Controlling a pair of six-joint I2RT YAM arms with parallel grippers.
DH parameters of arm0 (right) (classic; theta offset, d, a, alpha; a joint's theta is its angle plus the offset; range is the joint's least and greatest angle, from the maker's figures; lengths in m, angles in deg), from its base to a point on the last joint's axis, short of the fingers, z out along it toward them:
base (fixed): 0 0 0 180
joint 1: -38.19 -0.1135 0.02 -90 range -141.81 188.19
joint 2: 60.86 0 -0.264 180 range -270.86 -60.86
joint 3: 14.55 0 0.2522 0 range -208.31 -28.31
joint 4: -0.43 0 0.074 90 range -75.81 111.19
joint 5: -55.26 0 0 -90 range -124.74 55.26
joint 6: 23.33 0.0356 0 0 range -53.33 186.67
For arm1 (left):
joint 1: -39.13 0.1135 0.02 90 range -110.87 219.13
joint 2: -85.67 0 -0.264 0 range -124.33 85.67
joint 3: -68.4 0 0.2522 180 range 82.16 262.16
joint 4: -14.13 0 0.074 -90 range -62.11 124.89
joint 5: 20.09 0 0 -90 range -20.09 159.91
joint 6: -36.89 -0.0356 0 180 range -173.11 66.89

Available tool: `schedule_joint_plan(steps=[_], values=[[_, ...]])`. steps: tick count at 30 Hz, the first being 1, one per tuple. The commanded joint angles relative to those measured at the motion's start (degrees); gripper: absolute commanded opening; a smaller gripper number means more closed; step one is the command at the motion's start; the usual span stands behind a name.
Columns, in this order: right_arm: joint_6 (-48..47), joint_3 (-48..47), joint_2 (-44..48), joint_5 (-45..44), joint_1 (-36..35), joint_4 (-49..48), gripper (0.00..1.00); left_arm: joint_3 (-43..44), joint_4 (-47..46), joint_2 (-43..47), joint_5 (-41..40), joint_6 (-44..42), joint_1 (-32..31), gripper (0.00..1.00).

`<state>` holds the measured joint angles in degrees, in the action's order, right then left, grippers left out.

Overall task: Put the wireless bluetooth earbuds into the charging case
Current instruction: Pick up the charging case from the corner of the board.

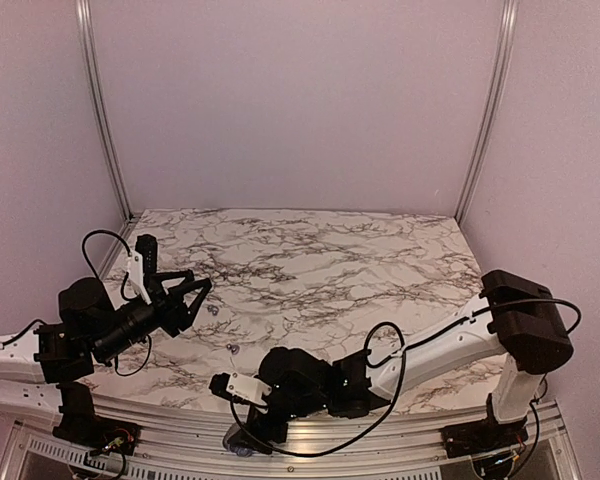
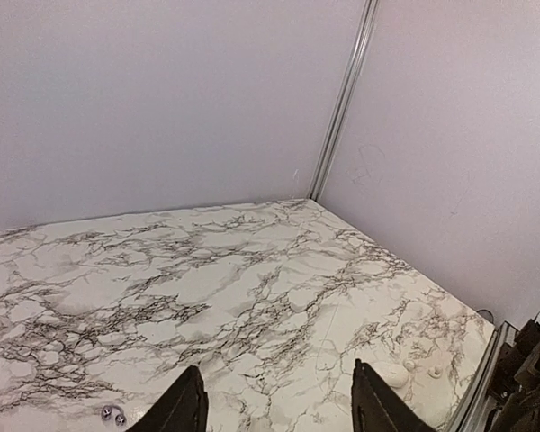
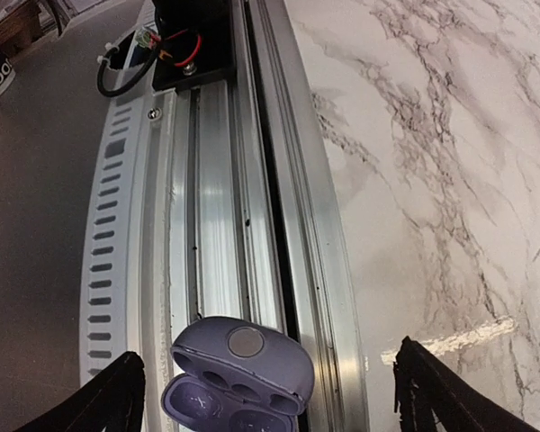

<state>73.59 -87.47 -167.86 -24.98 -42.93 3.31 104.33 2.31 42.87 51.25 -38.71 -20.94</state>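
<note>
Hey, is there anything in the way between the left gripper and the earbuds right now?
Nothing visible. The earbuds lie on the marble table just outside the open left gripper, to its left in the left wrist view, with no object between them.

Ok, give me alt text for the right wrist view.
The open lavender charging case lies on the aluminium edge rail, untouched between the wide-open fingers of the right end effector. The marble table fills the right side.
</note>
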Motion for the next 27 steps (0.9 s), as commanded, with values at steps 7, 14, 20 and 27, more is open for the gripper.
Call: schedule_joint_plan(steps=[7,14,20,27], values=[[1.9,-4.4,-5.6,-5.1,-4.3,4.6,0.97,1.7,3.6,-0.1,-1.0,0.7,1.1,0.55],[3.8,-6.5,-9.3,-7.8,-5.4,4.4,0.97,1.8,3.6,-0.3,-0.1,0.9,1.4,0.55],[4.8,-6.0,-10.0,-9.4,-5.4,4.9,0.77,1.8,3.7,-0.1,0.0,0.9,1.5,0.55],[5.8,-4.7,-8.3,-13.0,-5.1,4.3,0.48,1.9,3.8,-0.4,0.2,1.0,1.6,0.55]])
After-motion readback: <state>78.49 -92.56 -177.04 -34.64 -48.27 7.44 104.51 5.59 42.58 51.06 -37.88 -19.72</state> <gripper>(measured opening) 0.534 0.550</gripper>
